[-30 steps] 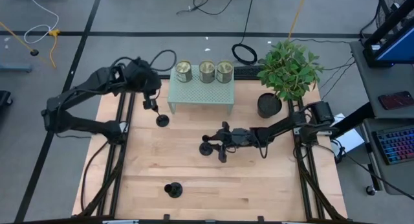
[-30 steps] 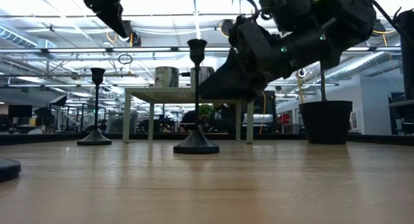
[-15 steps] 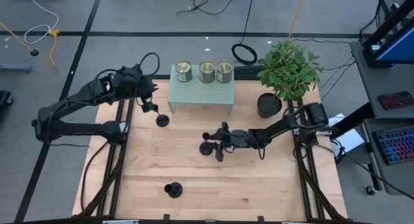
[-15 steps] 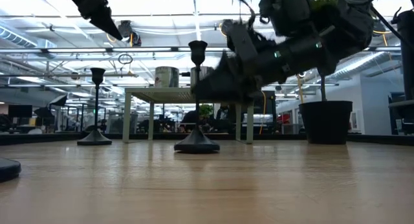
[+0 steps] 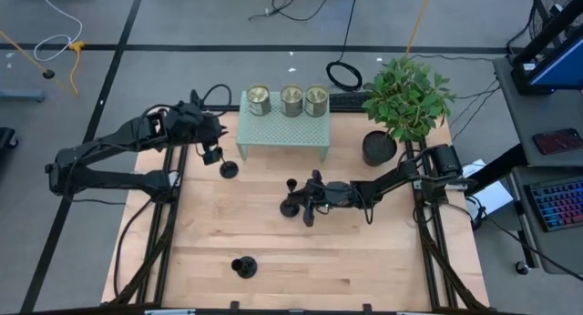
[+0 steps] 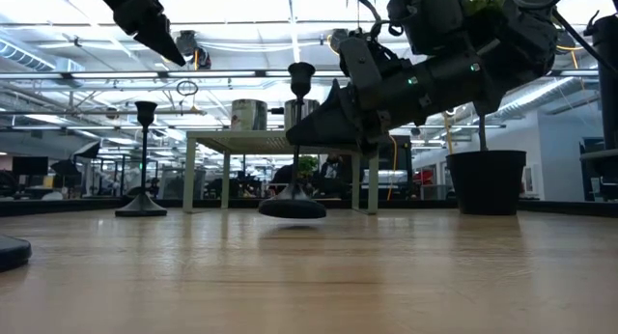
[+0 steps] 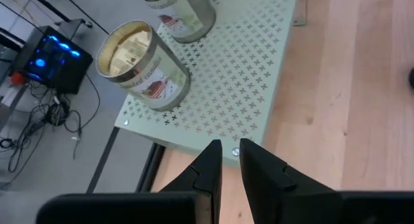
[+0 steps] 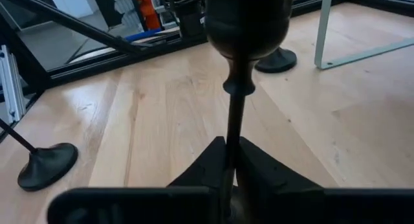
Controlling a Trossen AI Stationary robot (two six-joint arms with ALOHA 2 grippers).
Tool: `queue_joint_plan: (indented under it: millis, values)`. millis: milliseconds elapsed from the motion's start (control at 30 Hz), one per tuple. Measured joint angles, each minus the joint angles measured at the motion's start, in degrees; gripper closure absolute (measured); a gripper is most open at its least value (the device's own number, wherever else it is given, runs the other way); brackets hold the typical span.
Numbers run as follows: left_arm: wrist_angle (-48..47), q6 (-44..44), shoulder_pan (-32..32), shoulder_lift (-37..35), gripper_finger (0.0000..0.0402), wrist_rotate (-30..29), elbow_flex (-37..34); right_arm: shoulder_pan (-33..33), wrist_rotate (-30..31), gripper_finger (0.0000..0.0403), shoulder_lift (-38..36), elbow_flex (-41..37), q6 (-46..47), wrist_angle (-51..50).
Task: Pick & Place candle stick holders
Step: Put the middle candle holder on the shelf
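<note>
Stem of the middle candle stick holder point(image 6: 294, 146) clamped between my right gripper point(image 5: 307, 202) fingers, about midway up the stem and well above the base. I judge that grip steadies the weight and leaves the cup top free. In the low view its round base hangs just clear of the wooden table point(image 5: 364, 260), tilted a little, with a shadow beneath it: lifted, not standing. The right wrist view shows the stem point(image 8: 234, 127) running straight up out of the closed fingers to the cup.

Right arm pose: stretched low and nearly level across the table from its mount by the potted plant point(image 5: 404, 101), wrist leading toward table centre.

Left gripper point(image 5: 211, 133) hangs high beside the near corner of the pale green perforated stand point(image 5: 282, 133) that carries three candle cans point(image 5: 290, 99). Fingers nearly together, a narrow gap between them, nothing held. A second holder point(image 5: 227, 167) stands upright on the table just below that gripper. The third holder point(image 5: 243, 267) stands well apart near the front edge, untouched.

Judgement: one holder in transit, two still to place.
</note>
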Motion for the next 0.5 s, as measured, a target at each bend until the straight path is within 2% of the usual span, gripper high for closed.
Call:
queue_joint_plan:
  millis: [200,500]
  values:
    - [0.03,-0.50,-1.37,0.04,0.0341,0.03,0.02,-0.25,1.23,0.0393,-2.54,0.00,-2.57,0.38]
    - [2.49,-0.57,-1.68,0.04,0.0341,0.03,0.02,-0.39,12.25,0.0393,-16.28,0.00,-10.31,-7.98]
